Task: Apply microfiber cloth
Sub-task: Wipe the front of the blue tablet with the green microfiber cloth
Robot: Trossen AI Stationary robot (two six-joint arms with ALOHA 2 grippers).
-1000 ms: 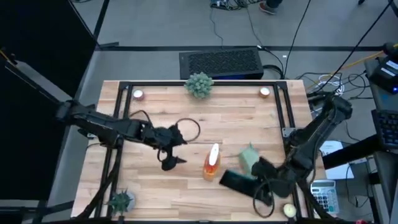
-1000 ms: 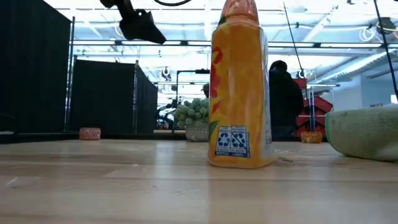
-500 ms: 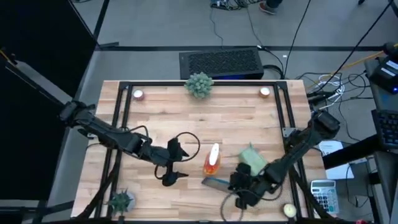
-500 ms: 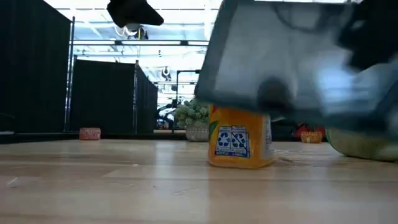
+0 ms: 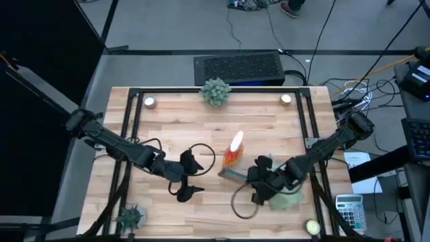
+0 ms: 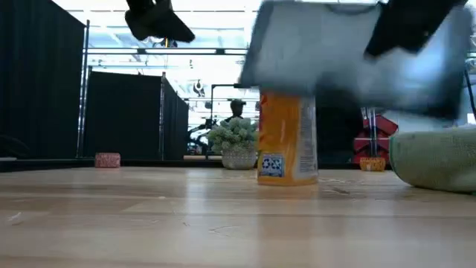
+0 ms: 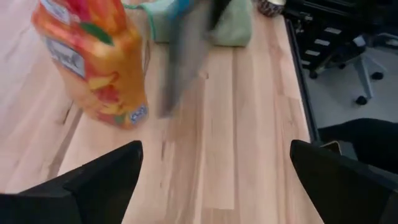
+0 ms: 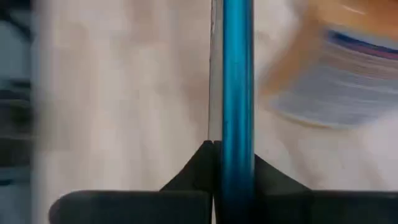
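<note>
Two arms over the desk (image 5: 201,128). Cloth (image 5: 285,197) lies near the right edge. Juice bottle (image 5: 233,149) stands mid-desk. Right gripper (image 5: 250,176) fingers pinch the phone (image 5: 232,175) beside it. Left gripper (image 5: 190,176) fingers spread, empty.

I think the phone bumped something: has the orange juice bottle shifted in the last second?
Yes. In the high view the orange juice bottle now sits closer to the spiky plant at the table's far edge. The right gripper holds the phone beside it.
</note>
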